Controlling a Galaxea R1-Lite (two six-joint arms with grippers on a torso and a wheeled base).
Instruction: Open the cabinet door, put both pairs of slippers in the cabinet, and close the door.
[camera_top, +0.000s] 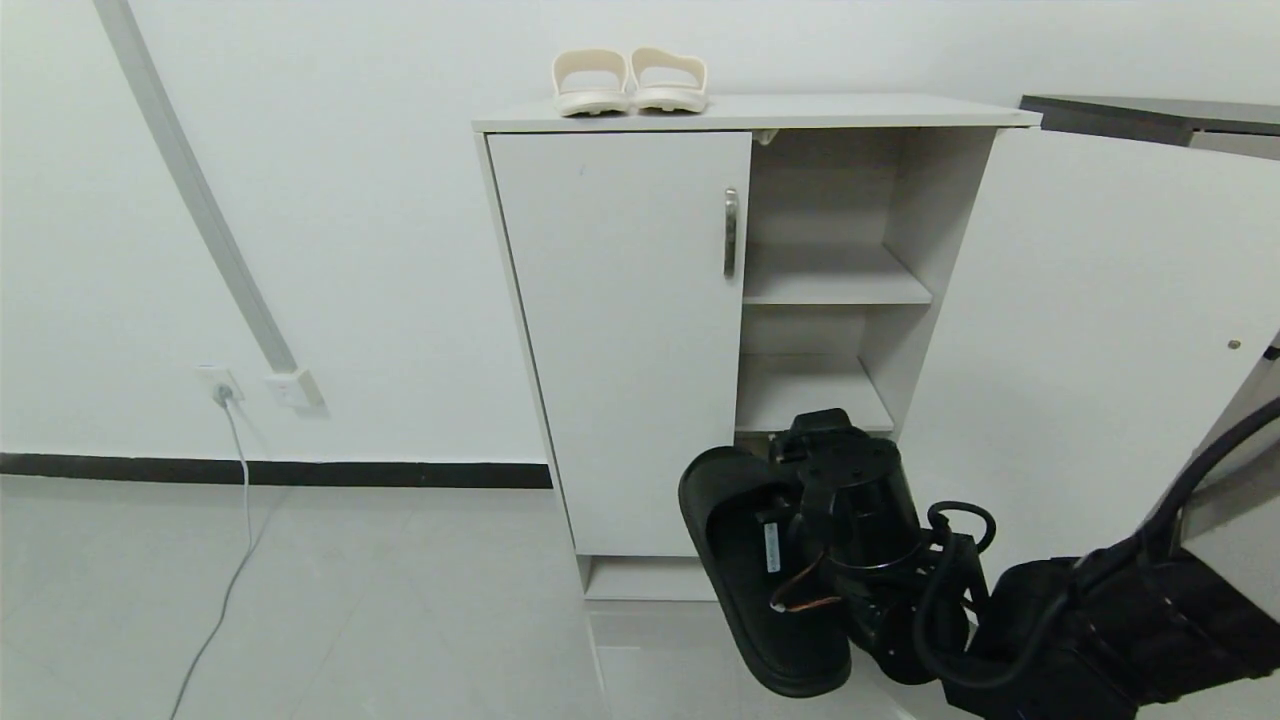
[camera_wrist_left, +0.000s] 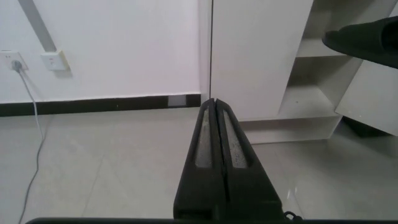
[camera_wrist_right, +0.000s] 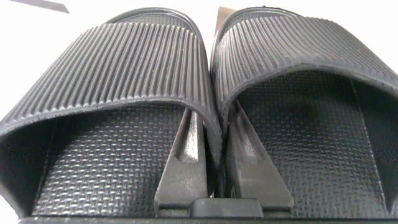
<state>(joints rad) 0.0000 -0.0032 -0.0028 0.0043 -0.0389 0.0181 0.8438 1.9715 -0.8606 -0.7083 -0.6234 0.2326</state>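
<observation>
A white cabinet (camera_top: 620, 340) stands against the wall. Its left door is closed and its right door (camera_top: 1080, 350) is swung wide open, baring two shelves (camera_top: 830, 285). A cream pair of slippers (camera_top: 630, 82) rests on the cabinet top. My right gripper (camera_wrist_right: 217, 152) is shut on the adjoining inner straps of a black pair of slippers (camera_top: 760, 570), pinched together and held in front of the open lower compartment. The black slippers (camera_wrist_left: 367, 37) also appear beside the cabinet (camera_wrist_left: 261, 56) in the left wrist view. My left gripper (camera_wrist_left: 214, 112) is shut and holds nothing, pointing toward the lower left corner of the cabinet.
A wall socket (camera_top: 220, 385) with a grey cable trailing onto the floor sits at the left, under a slanted grey conduit (camera_top: 190, 190). A dark tabletop (camera_top: 1150, 115) shows behind the open door. Tiled floor lies open left of the cabinet.
</observation>
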